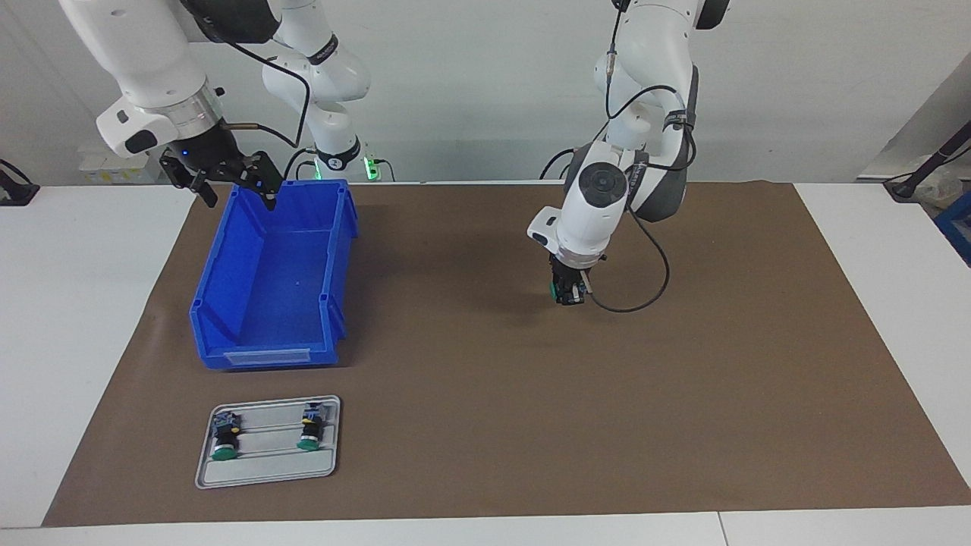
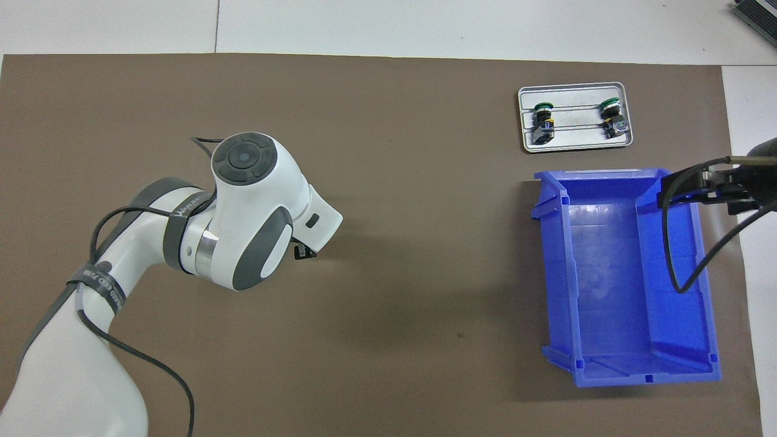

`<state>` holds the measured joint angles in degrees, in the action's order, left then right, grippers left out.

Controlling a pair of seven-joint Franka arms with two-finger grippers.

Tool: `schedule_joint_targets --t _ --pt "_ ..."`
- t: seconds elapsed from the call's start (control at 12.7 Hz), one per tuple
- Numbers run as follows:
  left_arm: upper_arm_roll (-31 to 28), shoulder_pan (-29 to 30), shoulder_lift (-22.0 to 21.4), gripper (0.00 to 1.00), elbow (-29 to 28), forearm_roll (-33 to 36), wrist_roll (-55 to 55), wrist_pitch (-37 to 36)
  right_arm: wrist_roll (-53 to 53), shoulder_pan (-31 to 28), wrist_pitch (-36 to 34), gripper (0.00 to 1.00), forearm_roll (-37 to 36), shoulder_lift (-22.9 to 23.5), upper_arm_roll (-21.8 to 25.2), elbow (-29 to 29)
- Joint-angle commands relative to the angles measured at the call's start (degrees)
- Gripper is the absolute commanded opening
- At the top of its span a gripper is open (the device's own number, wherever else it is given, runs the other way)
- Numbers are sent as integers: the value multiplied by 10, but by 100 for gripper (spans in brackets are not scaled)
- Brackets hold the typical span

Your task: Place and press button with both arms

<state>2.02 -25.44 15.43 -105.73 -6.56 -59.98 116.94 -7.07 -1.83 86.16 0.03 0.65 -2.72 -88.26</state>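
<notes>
My left gripper [image 1: 567, 294] points down low over the middle of the brown mat, shut on a button [image 1: 559, 289] whose green cap shows between the fingers. In the overhead view the left wrist hides that button and only a finger tip [image 2: 301, 251] pokes out. Two more buttons [image 1: 224, 437] [image 1: 311, 429] lie on the grey tray [image 1: 265, 472] at the table's edge farthest from the robots. My right gripper [image 1: 240, 199] hangs open and empty over the blue bin [image 1: 267, 356], where the right arm waits.
The blue bin [image 2: 631, 364] stands empty toward the right arm's end of the table, with the tray [image 2: 576, 141] just farther from the robots. The brown mat [image 1: 683, 425] covers most of the table. A black cable loops below the left wrist.
</notes>
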Motion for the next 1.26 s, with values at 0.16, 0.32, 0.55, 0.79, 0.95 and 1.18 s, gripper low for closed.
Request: schedule_joint_targets --t 0.16,0.32,0.55,0.79,0.95,1.18 --pt "4 57 -12 13 1 -96 -61 -14 13 -5 2 100 13 -11 -3 -12" --pt "2 77 -15 13 -5 -142 -96 -12 13 -5 2 100 13 -11 -3 -12" --pt "3 85 -24 13 -43 -170 -106 43 13 -5 2 100 13 -11 -3 -12" --pt "2 91 -43 13 -107 -221 -162 107 13 -5 2 100 14 -11 -3 -12" --pt "2 94 -52 13 -141 -273 -206 143 13 -5 2 100 14 -11 -3 -12" --pt "2 97 -62 12 -173 -351 -257 175 13 -5 2 100 14 -11 -3 -12"
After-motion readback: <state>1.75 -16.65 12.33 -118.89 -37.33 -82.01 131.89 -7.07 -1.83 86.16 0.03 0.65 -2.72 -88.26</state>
